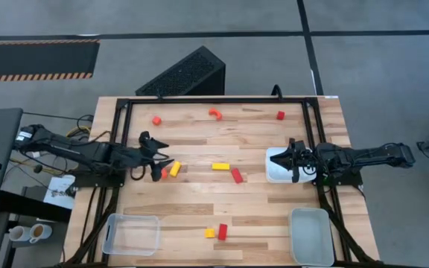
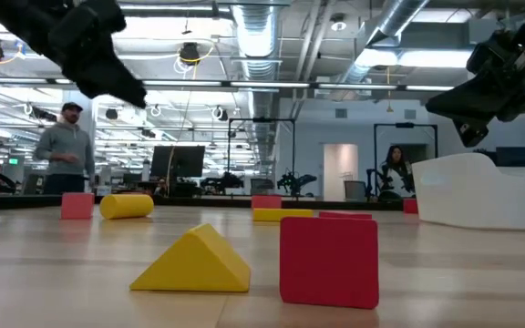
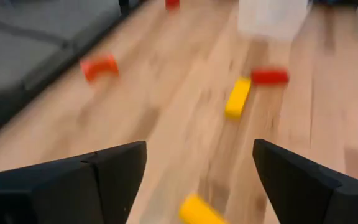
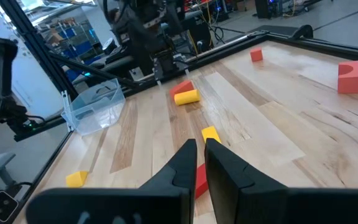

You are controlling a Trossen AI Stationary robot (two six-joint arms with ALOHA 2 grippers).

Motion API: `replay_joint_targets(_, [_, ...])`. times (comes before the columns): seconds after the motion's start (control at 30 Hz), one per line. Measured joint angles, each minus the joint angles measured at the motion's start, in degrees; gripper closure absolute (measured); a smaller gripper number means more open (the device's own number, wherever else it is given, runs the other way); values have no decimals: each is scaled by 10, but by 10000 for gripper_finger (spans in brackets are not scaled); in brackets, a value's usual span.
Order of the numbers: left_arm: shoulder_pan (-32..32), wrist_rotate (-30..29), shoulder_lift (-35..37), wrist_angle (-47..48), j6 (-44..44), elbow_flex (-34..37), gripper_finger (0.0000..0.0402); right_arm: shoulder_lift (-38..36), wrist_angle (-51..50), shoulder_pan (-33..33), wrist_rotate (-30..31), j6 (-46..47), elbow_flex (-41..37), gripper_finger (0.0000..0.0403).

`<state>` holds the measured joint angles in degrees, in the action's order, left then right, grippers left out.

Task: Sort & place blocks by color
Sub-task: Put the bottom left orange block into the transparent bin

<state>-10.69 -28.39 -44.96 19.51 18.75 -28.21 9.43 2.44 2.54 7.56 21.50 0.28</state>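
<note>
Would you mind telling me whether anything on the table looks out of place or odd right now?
Nothing looks damaged or spilled. The blocks lie scattered on the table, unsorted, and both near trays, the clear tray and the second tray, hold nothing. The white tray sits under the right tool.

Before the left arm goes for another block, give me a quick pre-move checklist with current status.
1. Left gripper open and empty: ok; both fingers stand apart, nothing between.
2. Nearest pick, yellow cylinder block, lying free on the wooden table: ok.
3. Orange block beside it may crowd the grasp: not ok.
4. Clear plastic tray on the left arm's side holds no blocks: ok.
5. Right gripper shut, over the white tray, away from the pick: ok.
</note>
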Motion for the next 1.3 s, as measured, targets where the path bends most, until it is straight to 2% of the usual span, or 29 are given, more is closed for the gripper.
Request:
replay_joint_targets(0.2, [13,63,-80,120,46,-34,101,0,0,0,0,0,0,346])
replay_joint_targets(0.37, [13,101,-110,189,88,-35,100,0,0,0,0,0,0,346])
replay_joint_targets(0.47, [13,102,-114,221,111,-35,100,0,0,0,0,0,0,346])
replay_joint_targets(0.77, [14,108,-125,211,116,-35,100,0,0,0,0,0,0,346])
replay_joint_targets(1.03, [42,161,-207,158,58,-35,100,0,0,0,0,0,0,346])
replay_joint_targets(1.13, [49,153,-228,157,43,-44,100,0,0,0,0,0,0,346])
replay_joint_targets(1.3, [50,142,-223,166,41,-59,100,0,0,0,0,0,0,346])
